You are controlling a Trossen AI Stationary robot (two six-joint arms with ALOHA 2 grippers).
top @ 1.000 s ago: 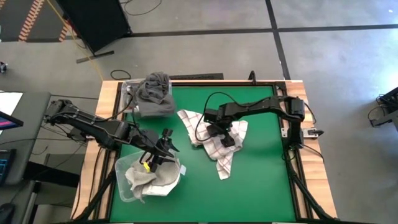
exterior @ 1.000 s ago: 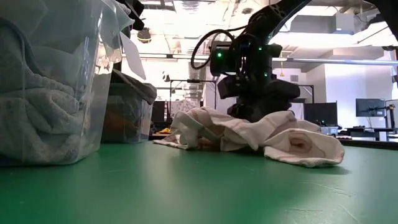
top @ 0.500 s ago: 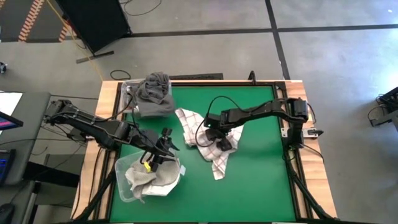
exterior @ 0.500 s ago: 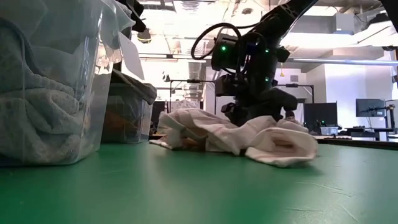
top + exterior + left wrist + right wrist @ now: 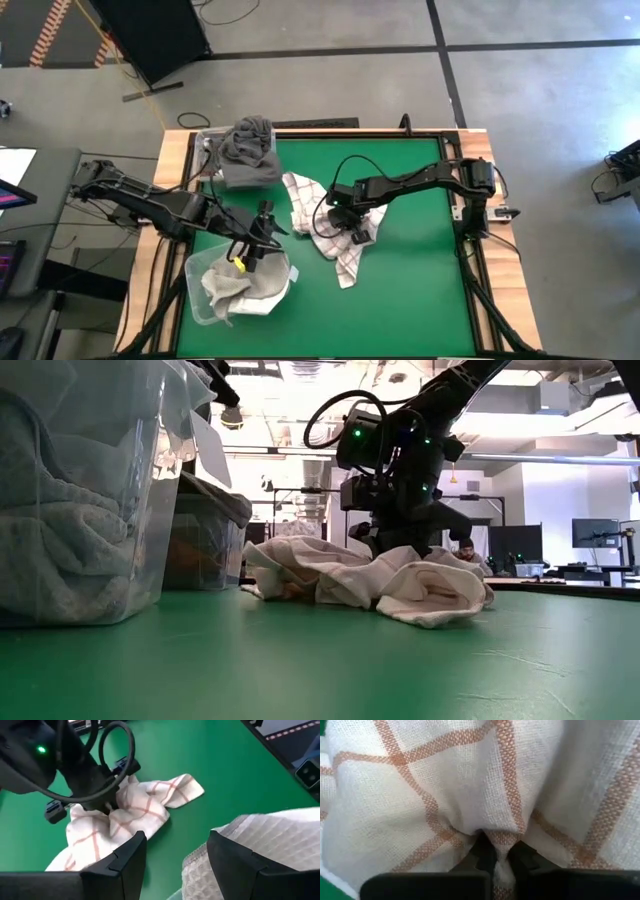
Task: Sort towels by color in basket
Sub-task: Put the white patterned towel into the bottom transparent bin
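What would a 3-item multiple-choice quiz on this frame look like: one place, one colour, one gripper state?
1. Where is the left gripper?
A. over the clear bin nearest the low camera
B. on the checked towel
C. off the table

2. What colour are the checked towel's lines?
A. blue
B. rust orange
C. black

3. What is the right gripper doing?
A. open above the mat
B. shut on a grey towel
C. shut on the checked towel

Key: 1 A, it hovers above the clear bin that holds the grey-and-cream towel. 2 B, right wrist view shows orange stripes. 3 C, cloth is pinched between its fingers.

right pincer (image 5: 338,222) on checked towel (image 5: 345,255) | left pincer (image 5: 258,243) over bin (image 5: 200,305)
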